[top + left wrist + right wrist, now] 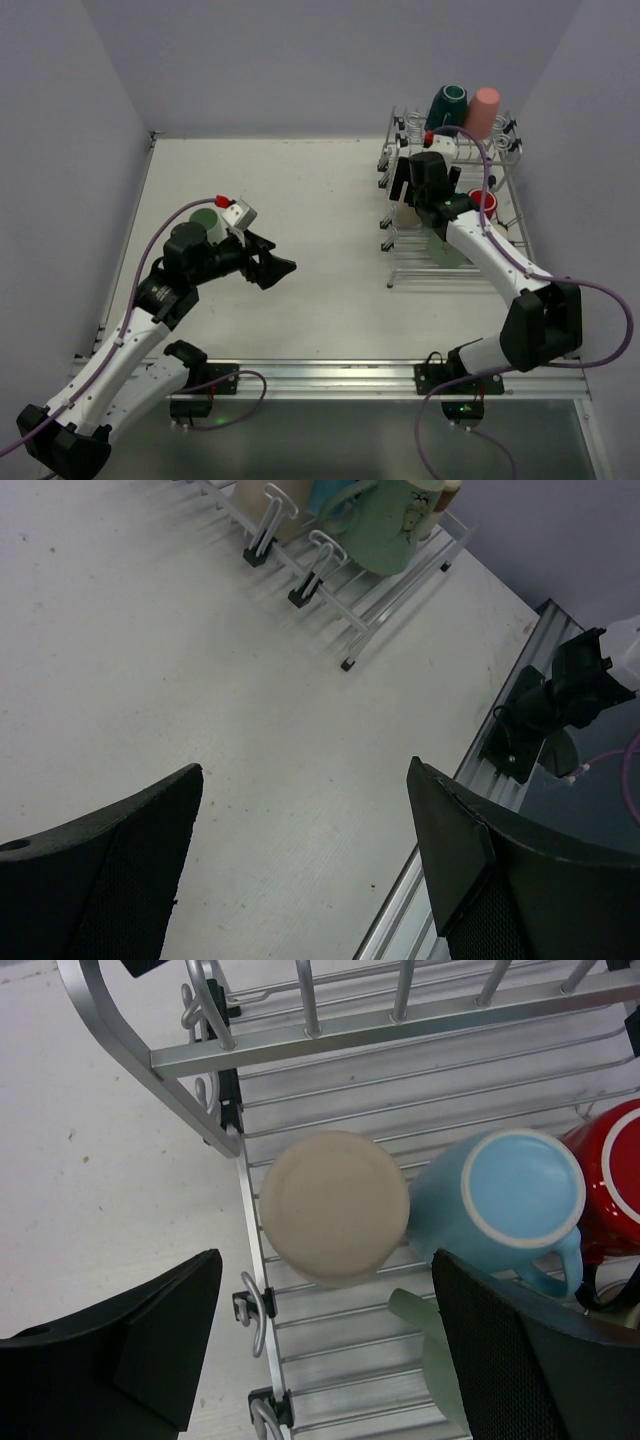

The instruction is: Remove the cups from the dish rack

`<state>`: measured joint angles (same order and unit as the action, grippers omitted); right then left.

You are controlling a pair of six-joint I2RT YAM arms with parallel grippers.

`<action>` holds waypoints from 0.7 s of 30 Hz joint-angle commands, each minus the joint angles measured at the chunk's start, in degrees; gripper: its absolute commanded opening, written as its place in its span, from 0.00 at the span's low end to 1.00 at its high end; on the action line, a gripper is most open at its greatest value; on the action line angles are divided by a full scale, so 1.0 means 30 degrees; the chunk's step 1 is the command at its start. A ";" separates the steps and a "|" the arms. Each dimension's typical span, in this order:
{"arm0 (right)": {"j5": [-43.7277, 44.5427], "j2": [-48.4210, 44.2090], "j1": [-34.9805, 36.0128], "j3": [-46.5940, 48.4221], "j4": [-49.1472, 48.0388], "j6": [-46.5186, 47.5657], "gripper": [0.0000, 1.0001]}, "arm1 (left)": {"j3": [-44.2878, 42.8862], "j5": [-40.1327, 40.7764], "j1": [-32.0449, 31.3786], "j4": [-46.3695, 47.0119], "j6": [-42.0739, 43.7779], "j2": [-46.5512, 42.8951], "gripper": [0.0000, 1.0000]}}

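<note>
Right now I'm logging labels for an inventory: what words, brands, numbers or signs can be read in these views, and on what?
No readable text in any view.
Green mug: a small printed figure, too blurred to tell whether it holds letters.
Beige cup, blue mug, red cup: the sides that show are plain.
Rack: no label shows.

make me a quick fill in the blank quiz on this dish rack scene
1. The right claw hangs open over the beige cup in the dish ____.
2. The mug between the beige cup and the red cup is light ____.
3. On the rack, the upper cup beside the dark teal cup is ____.
4. The left claw is open and holds ____.
Missing words: rack, blue, pink, nothing
</note>
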<state>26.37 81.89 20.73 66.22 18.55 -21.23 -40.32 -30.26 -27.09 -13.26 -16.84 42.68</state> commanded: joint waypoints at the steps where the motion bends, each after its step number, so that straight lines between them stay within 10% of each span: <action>1: 0.0235 0.0740 -0.0201 0.1159 -0.1640 0.0719 0.88 | 0.0108 -0.0343 -0.0081 0.0669 0.0398 -0.0016 0.87; 21: -0.0146 0.3085 -0.1080 0.2245 -0.1641 0.1161 0.78 | 0.0137 0.0505 -0.0081 0.0639 0.0340 0.0276 0.86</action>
<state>25.96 90.54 17.98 70.50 15.79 -17.69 -40.32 -29.58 -27.09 -13.15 -16.73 43.29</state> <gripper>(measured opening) 0.796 0.867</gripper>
